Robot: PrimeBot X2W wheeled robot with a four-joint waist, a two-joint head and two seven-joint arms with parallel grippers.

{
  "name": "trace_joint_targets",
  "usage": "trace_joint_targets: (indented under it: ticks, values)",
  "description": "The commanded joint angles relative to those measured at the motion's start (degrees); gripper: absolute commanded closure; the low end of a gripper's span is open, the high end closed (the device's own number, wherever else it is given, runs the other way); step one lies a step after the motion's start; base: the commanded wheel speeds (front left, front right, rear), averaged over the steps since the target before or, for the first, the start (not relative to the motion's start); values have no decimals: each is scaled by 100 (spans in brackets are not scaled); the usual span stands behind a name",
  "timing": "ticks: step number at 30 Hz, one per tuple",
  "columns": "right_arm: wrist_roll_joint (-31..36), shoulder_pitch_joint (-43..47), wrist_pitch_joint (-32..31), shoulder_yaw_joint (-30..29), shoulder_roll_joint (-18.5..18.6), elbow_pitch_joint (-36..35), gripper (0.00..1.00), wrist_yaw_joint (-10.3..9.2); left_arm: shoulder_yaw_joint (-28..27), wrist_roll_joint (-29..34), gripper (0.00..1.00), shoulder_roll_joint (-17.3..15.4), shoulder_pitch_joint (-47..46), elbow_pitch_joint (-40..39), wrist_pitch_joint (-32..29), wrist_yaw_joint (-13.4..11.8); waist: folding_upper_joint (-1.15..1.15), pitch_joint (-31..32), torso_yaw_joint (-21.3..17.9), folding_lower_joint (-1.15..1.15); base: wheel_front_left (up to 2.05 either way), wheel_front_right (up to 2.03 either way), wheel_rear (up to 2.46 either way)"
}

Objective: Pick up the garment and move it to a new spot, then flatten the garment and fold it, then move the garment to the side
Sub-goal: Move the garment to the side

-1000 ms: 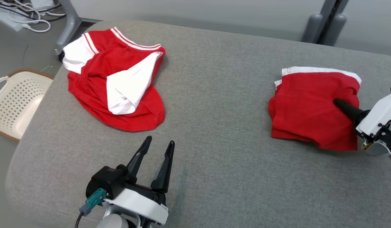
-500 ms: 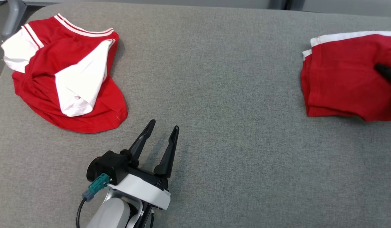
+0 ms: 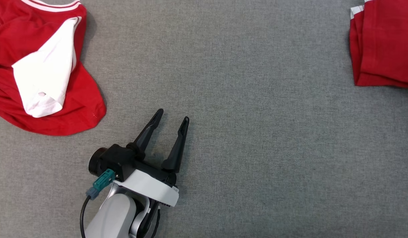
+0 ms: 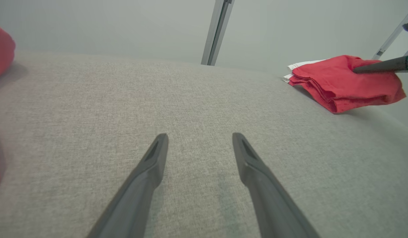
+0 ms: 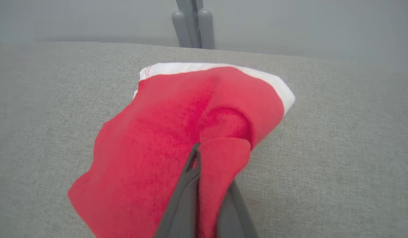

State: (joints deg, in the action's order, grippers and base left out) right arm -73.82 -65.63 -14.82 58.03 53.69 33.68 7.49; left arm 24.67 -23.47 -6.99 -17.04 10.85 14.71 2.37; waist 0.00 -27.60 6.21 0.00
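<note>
Pinching a raised fold of the folded red garment (image 5: pixel 147 138), the right gripper (image 5: pixel 199 155) has its fingers closed on the cloth, one finger half hidden under the fold. That garment lies at the right edge of the grey table (image 3: pixel 243 99), cut off in the head view. The left gripper (image 3: pixel 172 116) is over the table's near middle, fingers spread wide, empty. A crumpled red-and-white garment (image 3: pixel 42 66) lies at the table's left, partly cropped.
</note>
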Motion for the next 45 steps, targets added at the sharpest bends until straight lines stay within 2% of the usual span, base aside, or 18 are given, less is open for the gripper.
trace_joint_targets:
  ticks: [1,12,19,20,21,22,23,35,45]
  values:
    - [118,-130,-10,60,79,4,100,0,-4,39,0,-55,-92,-20,-1,-41,0,-102,-41,0,0,0,0]
    - [404,-789,31,393,368,213,100,0,63,65,0,-29,-218,-75,-16,-90,0,-395,-5,0,0,0,0]
    - [937,-1180,-45,861,464,501,100,0,103,51,0,19,-227,0,1,-94,0,-412,23,0,0,0,0]
    - [949,-1217,-20,890,436,559,85,0,111,39,0,31,-231,18,5,-83,0,-392,28,0,0,0,0]
    - [980,-1252,6,927,414,623,62,0,117,27,0,41,-232,36,8,-79,0,-365,30,0,0,0,0]
    - [1024,-1266,6,988,392,698,46,0,117,13,0,46,-226,50,12,-73,0,-327,29,0,0,0,0]
    - [1046,-1261,19,1031,367,761,0,0,112,3,0,48,-216,60,17,-65,0,-284,27,0,0,0,0]
    - [1608,-1389,469,1372,-122,1161,0,0,-26,-142,0,-54,114,249,48,1,0,811,-262,0,0,0,0]
    - [1545,-1030,1846,1322,-454,459,0,0,-417,-355,0,-374,644,86,54,-123,0,1892,-609,0,0,0,0]
